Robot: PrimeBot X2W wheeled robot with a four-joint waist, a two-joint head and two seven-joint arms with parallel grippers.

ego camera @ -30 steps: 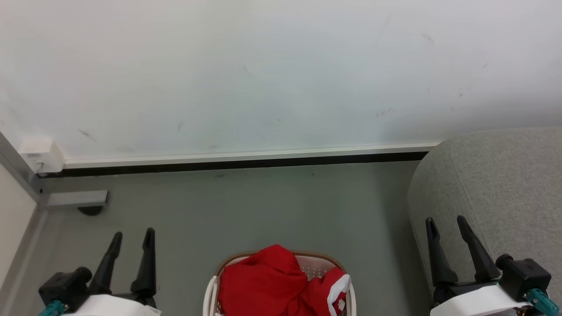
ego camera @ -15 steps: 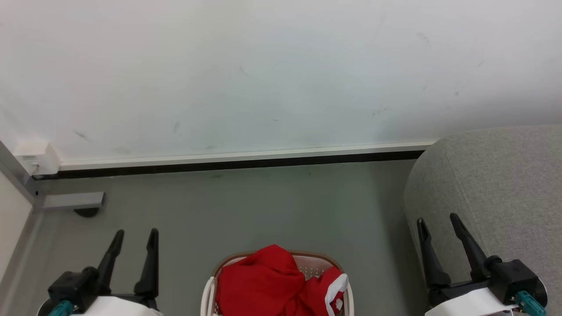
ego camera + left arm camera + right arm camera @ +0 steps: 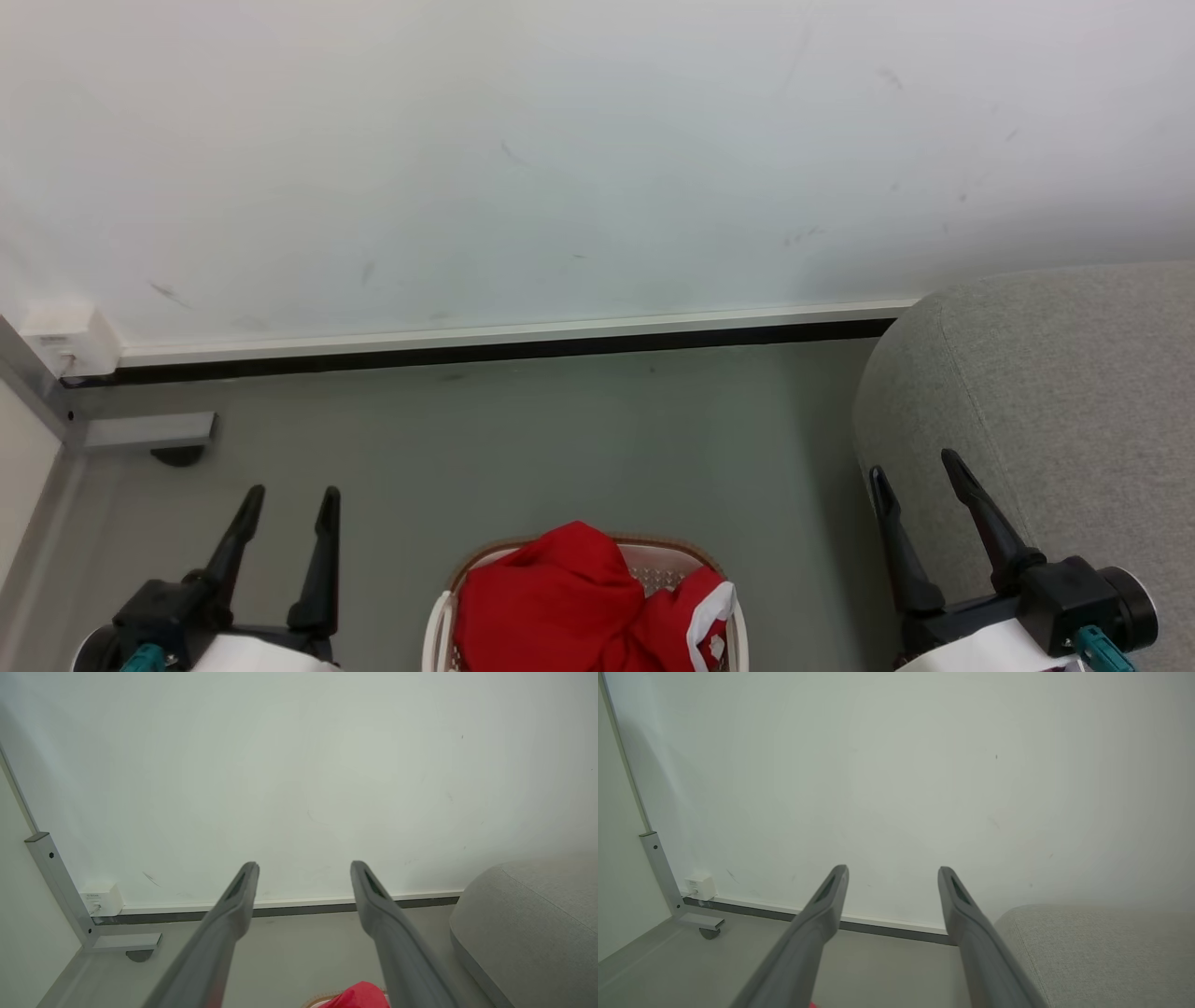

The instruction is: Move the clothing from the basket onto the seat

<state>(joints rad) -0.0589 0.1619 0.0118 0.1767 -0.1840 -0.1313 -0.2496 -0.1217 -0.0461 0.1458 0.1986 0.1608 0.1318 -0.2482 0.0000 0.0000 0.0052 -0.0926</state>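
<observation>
The basket (image 3: 437,627) is sitting on the grey floor (image 3: 523,439). The clothing (image 3: 560,607) is lying heaped inside it, its red folds rising above the brown rim. A white-banded piece is resting at the basket's right side.

The left gripper (image 3: 294,492) is hanging left of the basket and apart from it. Its two fingers are spread wide and gripping nothing. The right gripper (image 3: 912,464) is hanging right of the basket, farther from it than the left one. Its fingers are likewise spread and empty, and they are showing in front of the seat's rounded end.

The seat (image 3: 1055,392) is standing right of the basket, well apart from it, with bare floor lying between them.

Beyond the basket a white wall (image 3: 560,168) is rising from a pale baseboard (image 3: 513,333) with a dark strip under it. Far left of the basket, a small white box (image 3: 70,341) is sitting at the wall's foot, beside a grey metal post (image 3: 140,431).

In the left wrist view, the red top of the clothing (image 3: 362,996) is peeking up at the bottom edge, beside one spread finger.
</observation>
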